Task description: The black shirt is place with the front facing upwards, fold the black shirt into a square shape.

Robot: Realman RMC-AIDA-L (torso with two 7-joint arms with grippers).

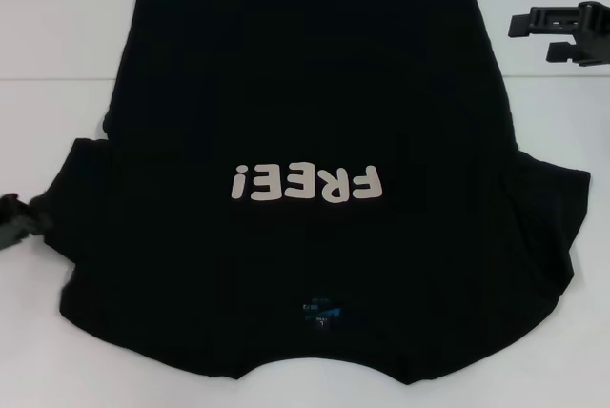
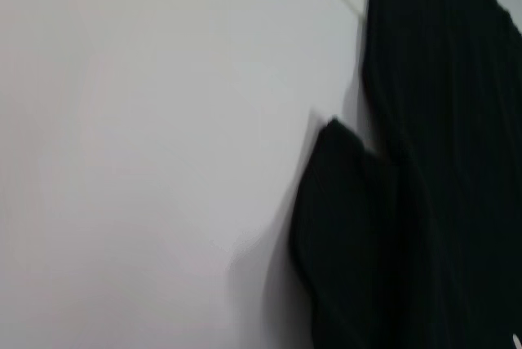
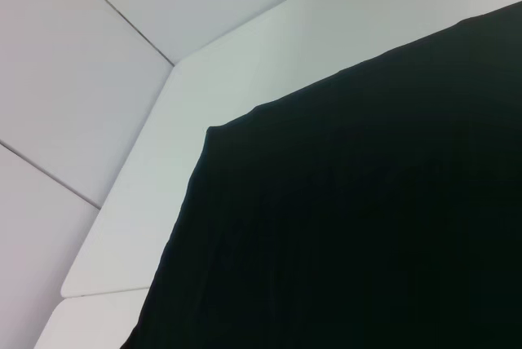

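Black shirt (image 1: 315,122) lies spread flat on the white table (image 1: 57,65), front up, taking most of the head view; white "FREE!" print (image 1: 305,182) sits mid-chest and reads upside down from the head camera; small blue neck label (image 1: 321,313) below the print, at the collar, so collar end is nearest the robot and the hem runs along the far edge; both short sleeves flare out sideways from the body, one each side of the print, slightly bunched.

Left gripper (image 1: 17,219) is low at the table's near-left, just beside the shirt's left sleeve, its black tip at or touching the sleeve edge; whether it pinches the cloth is not clear, and cannot tell if its fingers are apart or together; only a short bit of the arm shows at the frame edge.

Right gripper (image 1: 562,31) hangs off the shirt's far-right corner, beside the hem end, apart from the fabric; it points in toward the shirt, roughly level; two black fingers show with a gap between them, nothing held.

Left wrist view: shirt (image 2: 440,161) edge and a folded sleeve lobe on the white table (image 2: 147,161); right wrist view: shirt (image 3: 367,227) corner lying flat on the table (image 3: 245,64), table edge and floor tiles past it.
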